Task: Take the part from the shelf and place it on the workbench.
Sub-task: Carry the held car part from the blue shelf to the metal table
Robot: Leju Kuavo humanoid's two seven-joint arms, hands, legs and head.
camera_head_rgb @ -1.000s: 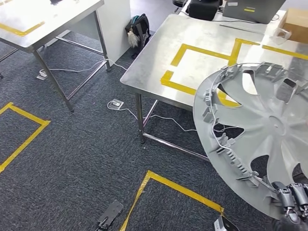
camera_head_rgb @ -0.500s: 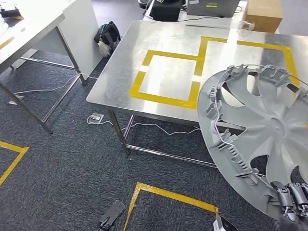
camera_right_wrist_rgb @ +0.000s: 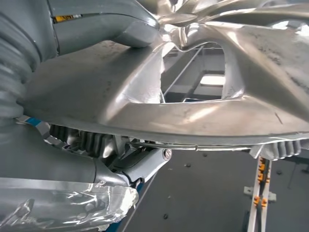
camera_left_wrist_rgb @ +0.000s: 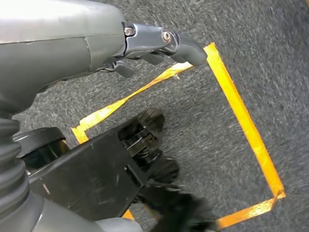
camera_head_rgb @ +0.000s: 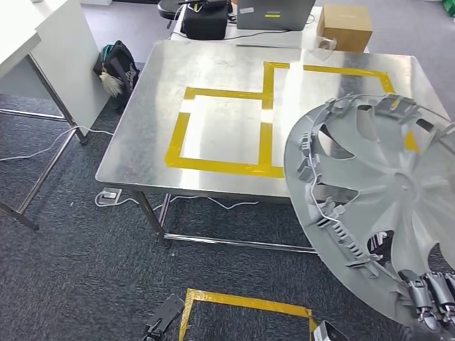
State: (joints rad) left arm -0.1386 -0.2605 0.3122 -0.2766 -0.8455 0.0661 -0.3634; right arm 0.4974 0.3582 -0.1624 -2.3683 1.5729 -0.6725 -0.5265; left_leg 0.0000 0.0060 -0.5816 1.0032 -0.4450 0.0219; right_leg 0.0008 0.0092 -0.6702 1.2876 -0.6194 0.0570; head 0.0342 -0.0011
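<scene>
the right hand (camera_head_rgb: 429,298) is grasping the grey wheel cover (camera_head_rgb: 386,192) at its lower rim, the fingers (camera_head_rgb: 424,295) hooked over the edge, and the cover is carried tilted in the air, with its ribbed back side to the head camera. its upper part hangs in front of the right corner of the steel workbench (camera_head_rgb: 215,64), not resting on it. the left hand (camera_left_wrist_rgb: 160,41) hangs low above the carpet (camera_head_rgb: 64,270); it holds nothing and its fingers look loosely apart. i judge that the carrying step is near its end. to do it well, the robot should come closer until the cover is fully over the table, keep it level so the rim does not hit the table edge, then lower it flat near the yellow tape squares (camera_head_rgb: 225,131), away from the laptop (camera_head_rgb: 274,13) and cardboard box (camera_head_rgb: 343,27)
</scene>
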